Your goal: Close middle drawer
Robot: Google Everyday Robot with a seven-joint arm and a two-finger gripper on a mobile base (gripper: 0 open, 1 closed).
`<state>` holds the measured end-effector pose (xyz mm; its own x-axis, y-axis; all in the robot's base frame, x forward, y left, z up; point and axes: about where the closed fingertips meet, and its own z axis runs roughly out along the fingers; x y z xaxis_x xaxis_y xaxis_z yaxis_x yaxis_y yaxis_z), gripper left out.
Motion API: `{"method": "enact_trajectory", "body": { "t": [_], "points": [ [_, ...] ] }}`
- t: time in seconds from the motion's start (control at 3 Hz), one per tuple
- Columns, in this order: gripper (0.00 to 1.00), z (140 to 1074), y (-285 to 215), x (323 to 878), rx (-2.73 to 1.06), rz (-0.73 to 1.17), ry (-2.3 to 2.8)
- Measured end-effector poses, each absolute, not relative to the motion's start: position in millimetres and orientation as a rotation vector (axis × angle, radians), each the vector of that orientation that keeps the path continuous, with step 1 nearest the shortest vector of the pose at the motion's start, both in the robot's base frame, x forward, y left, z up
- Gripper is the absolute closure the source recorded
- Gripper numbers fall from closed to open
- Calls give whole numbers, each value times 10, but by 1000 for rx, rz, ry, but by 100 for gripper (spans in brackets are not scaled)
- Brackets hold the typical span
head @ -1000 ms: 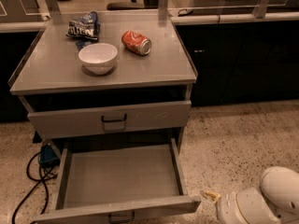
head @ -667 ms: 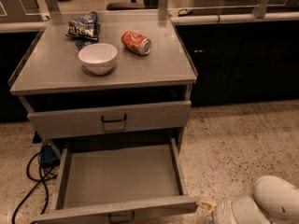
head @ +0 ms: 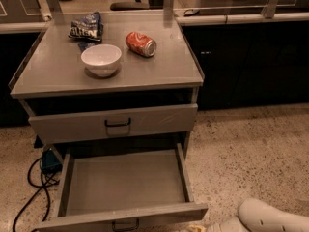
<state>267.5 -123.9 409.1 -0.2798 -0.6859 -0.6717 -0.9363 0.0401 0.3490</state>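
Observation:
The middle drawer (head: 125,182) of the grey metal cabinet is pulled far out, a long shallow empty tray. Its low front (head: 159,212) runs along the bottom of the view, with a small dark handle (head: 125,224) at its centre. The taller-fronted drawer (head: 154,120) above it is nearly flush with the cabinet. My white arm (head: 273,219) comes in at the bottom right. My gripper (head: 197,228) is at the bottom edge, just beside the right front corner of the open drawer, and mostly cut off by the frame.
On the cabinet top stand a white bowl (head: 101,59), a red soda can (head: 141,44) on its side and a chip bag (head: 87,28). Black cables (head: 31,187) and a blue box (head: 49,161) lie on the floor at the left. Dark counters (head: 251,62) stand behind.
My arm and gripper have sunk lower toward the bottom edge of the view. The middle drawer stays pulled out as before.

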Motion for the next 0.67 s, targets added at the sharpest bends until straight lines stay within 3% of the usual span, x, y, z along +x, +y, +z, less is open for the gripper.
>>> {"method": "enact_trajectory", "body": {
  "t": [0.33,0.67],
  "points": [
    [0,3943,-953,2822,-1644,1085,1922],
    [0,4138,-768,3172,-1617,936,1855]
  ]
}}
